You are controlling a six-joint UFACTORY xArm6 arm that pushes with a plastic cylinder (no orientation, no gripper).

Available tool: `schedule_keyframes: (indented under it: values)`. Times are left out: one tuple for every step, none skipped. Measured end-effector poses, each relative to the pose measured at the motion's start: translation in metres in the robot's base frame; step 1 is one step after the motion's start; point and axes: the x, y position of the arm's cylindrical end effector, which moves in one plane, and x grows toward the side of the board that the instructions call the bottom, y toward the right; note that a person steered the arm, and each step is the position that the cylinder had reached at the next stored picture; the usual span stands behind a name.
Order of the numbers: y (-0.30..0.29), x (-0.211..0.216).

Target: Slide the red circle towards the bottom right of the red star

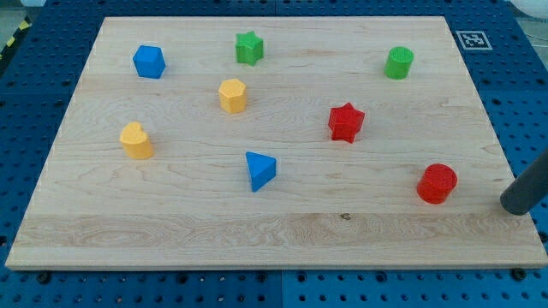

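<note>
The red circle [437,183] is a short round block near the board's lower right. The red star [346,121] lies up and to the left of it, right of the board's middle. My tip [516,206] is the lower end of the dark rod that enters from the view's right edge. It rests on the board to the right of the red circle and slightly lower, with a clear gap between them.
On the wooden board [171,231] there are also a blue block [149,62], a green star [249,48], a green cylinder [398,62], a yellow hexagon [232,95], a yellow block [135,140] and a blue triangle [259,170]. The board's right edge is close to my tip.
</note>
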Motion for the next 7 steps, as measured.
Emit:
schedule_keyframes:
  values:
    - [-0.014, 0.0]
    - [-0.015, 0.0]
    - [-0.033, -0.006]
    - [-0.053, -0.019]
    - [-0.066, -0.019]
    - [-0.087, -0.019]
    - [-0.109, -0.019]
